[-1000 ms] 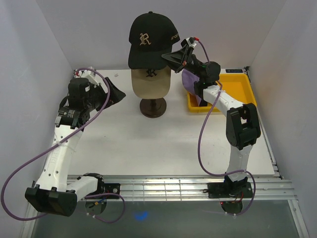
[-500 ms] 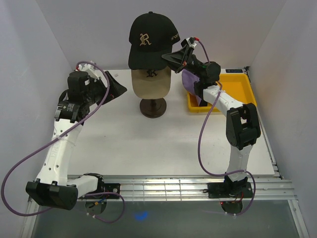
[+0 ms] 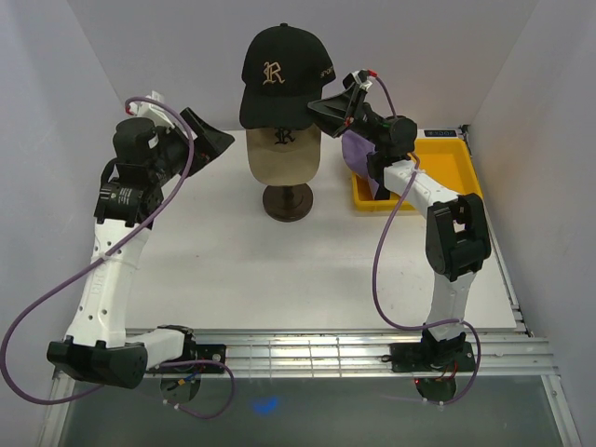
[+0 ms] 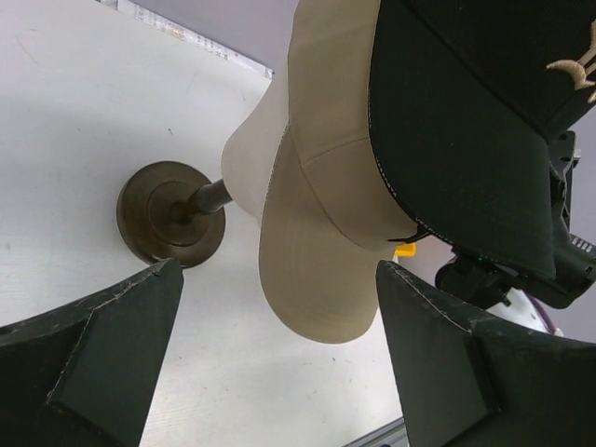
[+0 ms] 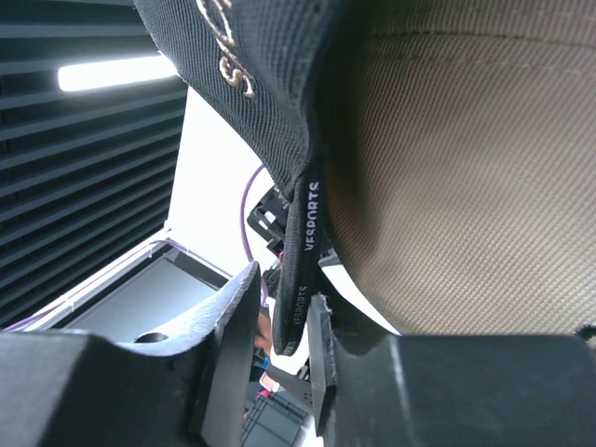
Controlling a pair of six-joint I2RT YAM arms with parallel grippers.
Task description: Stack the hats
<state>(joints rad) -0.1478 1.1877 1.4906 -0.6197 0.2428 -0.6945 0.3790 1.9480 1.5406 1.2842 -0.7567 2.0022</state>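
**We are letting go of the black cap's rim, over the beige cap.**

Our right gripper (image 5: 284,298) is opening around the lower edge band of the black cap with the gold R (image 3: 279,74). Past its fingertips the crown rises over the beige cap (image 3: 284,154); we cannot tell whether the two touch. Under that gripper's wrist, the lavender cap (image 3: 354,154) lies in the yellow bin (image 3: 447,163). Our left gripper (image 3: 219,140) is spread wide with nothing between its fingers (image 4: 102,363). Ahead of them stands the beige cap on its dark round stand (image 4: 168,214), and the black cap lies beyond that.
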